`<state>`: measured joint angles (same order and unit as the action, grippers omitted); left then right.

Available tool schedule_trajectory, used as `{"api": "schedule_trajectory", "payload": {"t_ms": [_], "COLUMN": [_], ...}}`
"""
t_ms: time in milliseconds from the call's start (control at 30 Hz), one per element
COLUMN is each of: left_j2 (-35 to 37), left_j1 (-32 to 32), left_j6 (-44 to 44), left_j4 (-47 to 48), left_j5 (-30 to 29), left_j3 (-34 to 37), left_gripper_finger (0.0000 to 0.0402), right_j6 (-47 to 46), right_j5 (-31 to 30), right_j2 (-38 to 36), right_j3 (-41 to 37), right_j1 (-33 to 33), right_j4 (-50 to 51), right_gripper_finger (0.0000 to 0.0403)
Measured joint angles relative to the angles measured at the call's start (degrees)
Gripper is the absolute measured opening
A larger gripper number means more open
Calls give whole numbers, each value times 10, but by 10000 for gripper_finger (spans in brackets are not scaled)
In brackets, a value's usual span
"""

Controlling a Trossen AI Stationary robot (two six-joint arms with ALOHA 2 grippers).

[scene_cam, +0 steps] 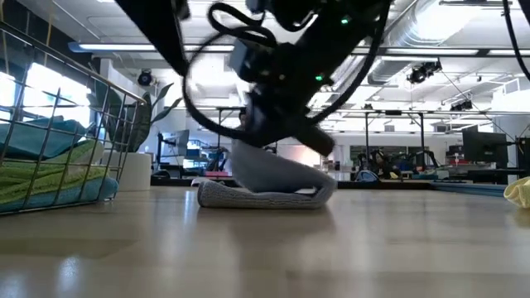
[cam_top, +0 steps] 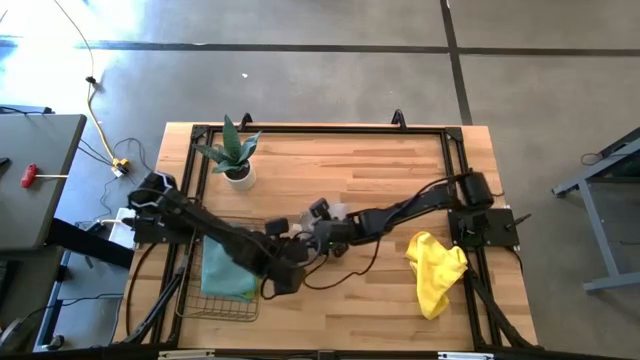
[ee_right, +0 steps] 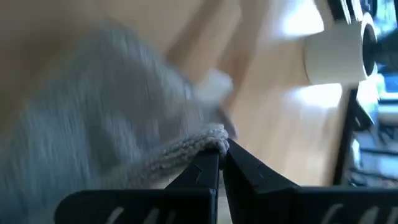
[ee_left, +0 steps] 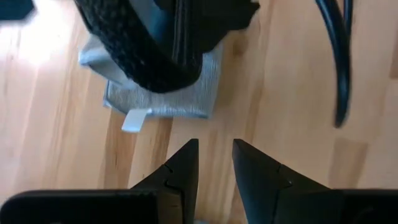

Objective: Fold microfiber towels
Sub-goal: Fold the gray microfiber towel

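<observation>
A pale grey towel lies folded on the wooden table near its middle, with a white tag at one edge. My right gripper reaches over it from the table's right side and is shut on it. My left gripper hovers open just to the near left of the towel, with nothing between its fingers. A yellow towel lies crumpled on the table at the right. Teal and green towels lie in the basket. My right gripper pinches the grey towel's edge at a corner between its two fingertips, slanting down from the table's right. One layer or several, I cannot tell. The held part stands raised, while the towel's lower part rests on the table.
A dark wire basket stands at the near left of the table. A small potted plant stands at the far left. Bare wood lies between the grey towel and the yellow one.
</observation>
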<state>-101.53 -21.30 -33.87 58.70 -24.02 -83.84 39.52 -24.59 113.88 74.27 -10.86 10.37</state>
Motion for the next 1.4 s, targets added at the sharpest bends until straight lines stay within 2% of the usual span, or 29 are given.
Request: {"api": "schedule_trajectory", "payload": {"t_ms": [233, 333, 433, 533, 733, 900, 967, 1033, 1233, 1300, 1400], "left_j2": [23, 30, 30, 30, 30, 30, 30, 30, 29, 29, 28], "left_j1": [-29, -37, -40, -40, -39, -39, -38, -34, -4, 15, 49], "left_j6": [-39, -50, -51, -51, -51, -52, -59, -65, -58, -40, 9], "left_j4": [17, 31, 30, 30, 30, 26, 27, 26, 6, -3, -24], "left_j5": [-34, -45, -52, -53, -55, -87, -105, -116, -120, -112, -80], "left_j3": [-1, 1, 0, 0, 0, 6, 15, 25, 64, 70, 72], "left_gripper_finger": [89, 89, 89, 89, 89, 89, 89, 89, 89, 89, 89], "right_j6": [3, -16, -46, -65, -90, -130, -162, -203, -320, -333, -343], "right_j5": [62, 83, 130, 162, 149, 45, 36, 54, 188, 202, 209], "right_j2": [18, 18, 18, 18, 17, -15, -38, -61, -94, -94, -96], "right_j3": [18, 18, 18, 18, 18, 18, 18, 18, 18, 17, -14], "right_j1": [0, 0, 0, -2, -12, -28, -35, -38, -26, -24, -25], "right_j4": [-45, -43, -33, -23, -12, 35, 82, 135, 275, 297, 276], "right_gripper_finger": [0, 0, 0, 15, 109, 168, 171, 167, 139, 134, 130]}}
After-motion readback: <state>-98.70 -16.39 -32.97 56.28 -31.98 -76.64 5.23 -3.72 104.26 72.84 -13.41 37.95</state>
